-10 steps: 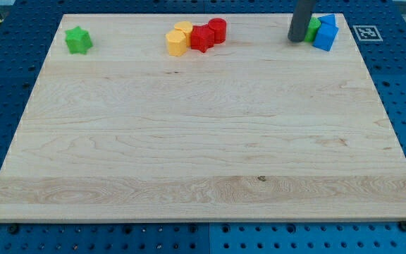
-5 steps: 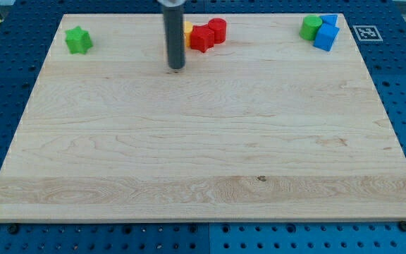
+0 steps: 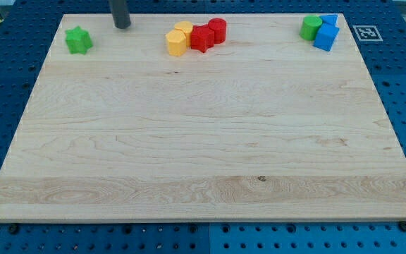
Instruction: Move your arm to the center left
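My tip [image 3: 122, 26] rests near the top edge of the wooden board [image 3: 203, 141], left of centre. It lies to the right of the green star block [image 3: 78, 39] and to the left of the two yellow blocks [image 3: 178, 39], touching neither. The rod runs up out of the view's top.
Two red blocks [image 3: 208, 34] sit against the yellow ones at the top centre. A green cylinder [image 3: 311, 27] and two blue blocks [image 3: 326, 32] cluster at the top right. A marker tag [image 3: 366, 32] lies on the blue pegboard beyond the board's right corner.
My tip went from the top right beside the green and blue blocks, leftwards past the yellow blocks, and now stands further left and nearer the top edge. No block has moved.
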